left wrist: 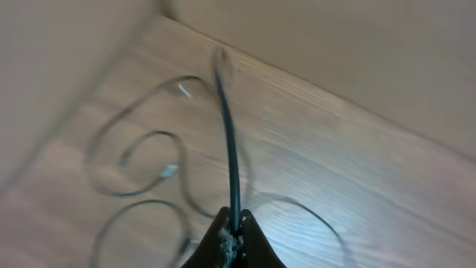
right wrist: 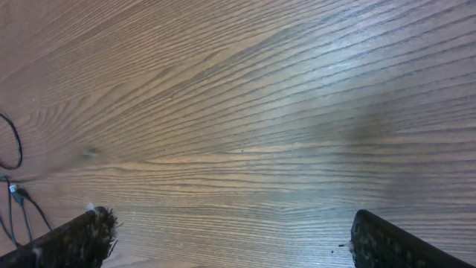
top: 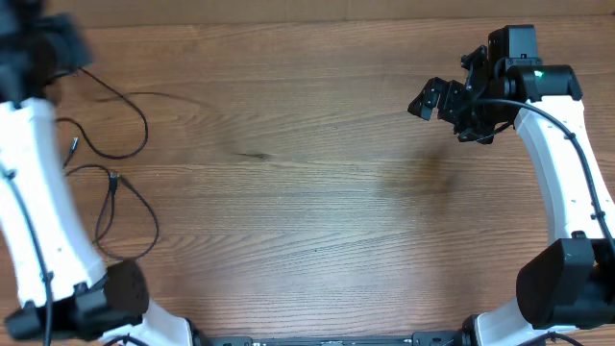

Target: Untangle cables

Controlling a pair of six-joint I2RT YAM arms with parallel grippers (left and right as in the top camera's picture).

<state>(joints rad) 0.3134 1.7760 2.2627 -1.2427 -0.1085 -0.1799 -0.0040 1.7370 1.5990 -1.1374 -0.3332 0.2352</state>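
The cables (top: 145,126) are spread in loose loops on the far-left part of the table (top: 307,183), and small plug ends are seen among the loops. In the left wrist view one cable strand (left wrist: 231,149) is pinched between the closed fingers of the left end effector (left wrist: 232,227). From there it runs straight away from the camera towards the table edge, while the remaining loops lie blurred on the wood to its left and below it. From overhead, the left end effector (top: 50,43) is seen as a dark blur at the far-left corner, just beyond the loops. Its white arm is stretched along the left edge down to the base at the near corner.

The right end effector (top: 444,100) is held wide open and empty over bare wood at the far right, well apart from the cables. Its arm is arched up from the near-right base. In the right wrist view both spread fingers (right wrist: 78,240) frame bare table, and only a bit of cable (right wrist: 18,149) is seen at the left border.
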